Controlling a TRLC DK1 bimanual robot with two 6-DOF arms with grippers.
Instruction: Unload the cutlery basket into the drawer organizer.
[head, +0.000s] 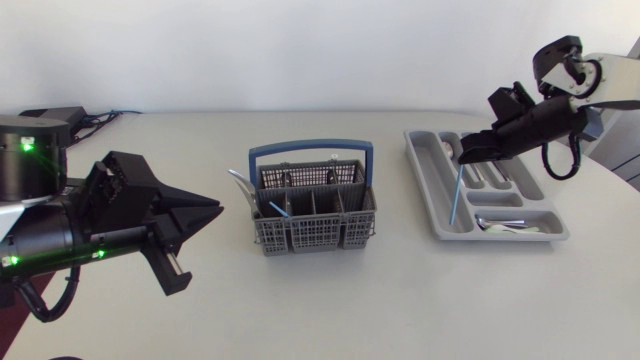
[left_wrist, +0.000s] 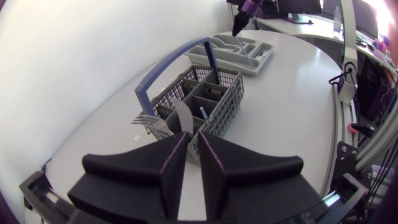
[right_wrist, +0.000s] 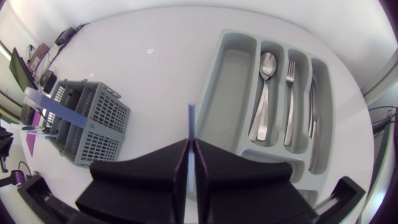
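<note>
A: The right end effector (right_wrist: 191, 144) is gripping a slender blue utensil (right_wrist: 191, 121), with both fingers pressing on it from two sides. It is hanging above the drawer organizer (head: 437, 205), which is lying near the table's right edge.

B: How is the utensil hanging?

A: It is pointing downward, and its lower end is hanging over the organizer's widest long compartment, on the side facing the basket. I cannot tell whether it is touching the compartment floor.

B: What is the organizer holding?

A: A spoon (right_wrist: 264, 93) and a fork (right_wrist: 290, 102) are lying in the two neighbouring narrow slots, one in each. A further piece is lying in the slot beyond them, but it is too thin to identify.

B: And the left end effector?

A: The left end effector (head: 215, 210) is hovering near the table's left edge. Its fingers are sitting drawn together with only a slit between them, holding nothing and pointing toward the cutlery basket (head: 310, 232).

B: Where is the basket?

A: It is standing upright around the table's middle, well apart from the organizer, with its blue handle (head: 310, 147) arching over it. Forks (left_wrist: 144, 118) are sticking out of the end nearest the left arm, and a second blue utensil (left_wrist: 203, 112) is standing in an adjoining compartment.
</note>
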